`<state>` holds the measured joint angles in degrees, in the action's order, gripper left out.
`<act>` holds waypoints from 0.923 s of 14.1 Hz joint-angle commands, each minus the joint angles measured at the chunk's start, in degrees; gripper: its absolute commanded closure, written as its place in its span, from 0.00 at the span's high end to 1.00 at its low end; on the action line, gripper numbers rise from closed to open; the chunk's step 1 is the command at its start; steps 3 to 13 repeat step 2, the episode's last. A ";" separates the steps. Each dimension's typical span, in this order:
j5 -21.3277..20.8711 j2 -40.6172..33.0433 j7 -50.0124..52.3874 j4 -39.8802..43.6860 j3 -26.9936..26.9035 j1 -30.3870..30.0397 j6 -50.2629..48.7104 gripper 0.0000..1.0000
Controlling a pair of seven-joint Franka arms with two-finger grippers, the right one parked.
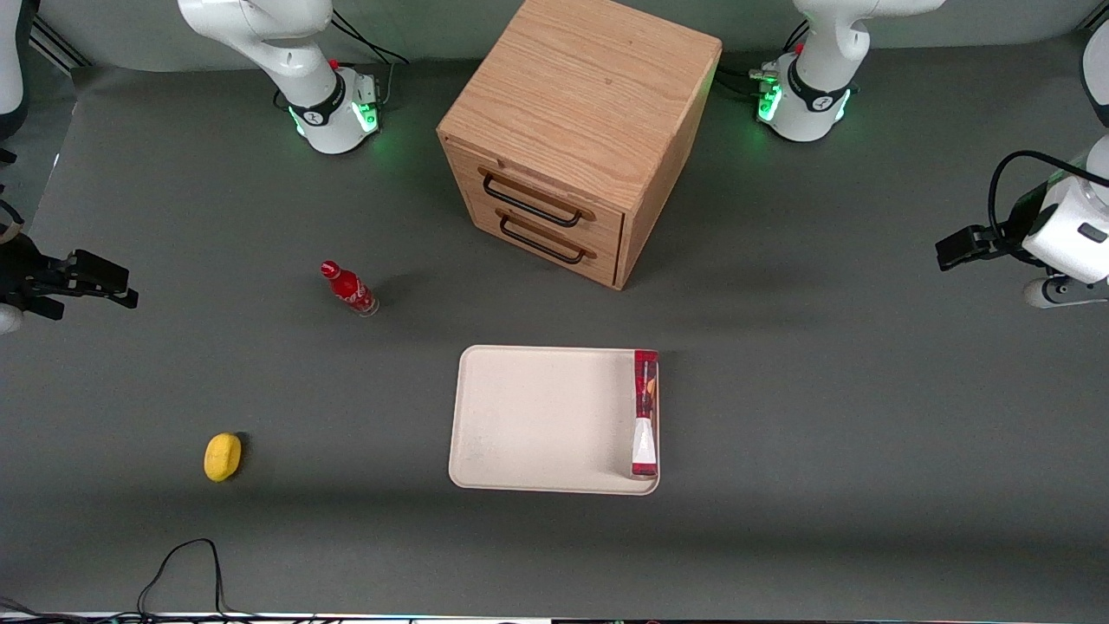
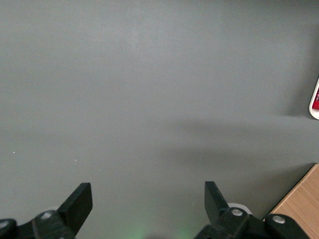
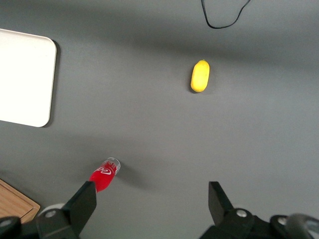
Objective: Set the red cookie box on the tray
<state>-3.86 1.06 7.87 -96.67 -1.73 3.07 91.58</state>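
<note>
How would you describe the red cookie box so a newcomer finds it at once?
Start at the wooden drawer cabinet; in front of it lies a cream tray. The red cookie box lies on that tray along the edge toward the working arm. It is long and slim with a white patch, unlike the small red bottle. The claw hangs open, far off.

Front view high above the table [image 1: 780, 537], looking steeply down at both arms, left wrist view looking down past the gripper [image 2: 148, 201] at bare table, catching the tray [image 1: 537, 416] edge, right wrist view sharing tray corner, bottle [image 1: 349, 289], lemon [image 1: 223, 456].
</note>
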 commanded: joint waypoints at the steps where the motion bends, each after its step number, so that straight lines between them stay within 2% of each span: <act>1: 0.60 1.14 1.01 2.27 -1.70 1.59 -2.20 1.00; 13: 0.86 1.14 0.92 2.27 -1.70 1.76 -2.89 1.00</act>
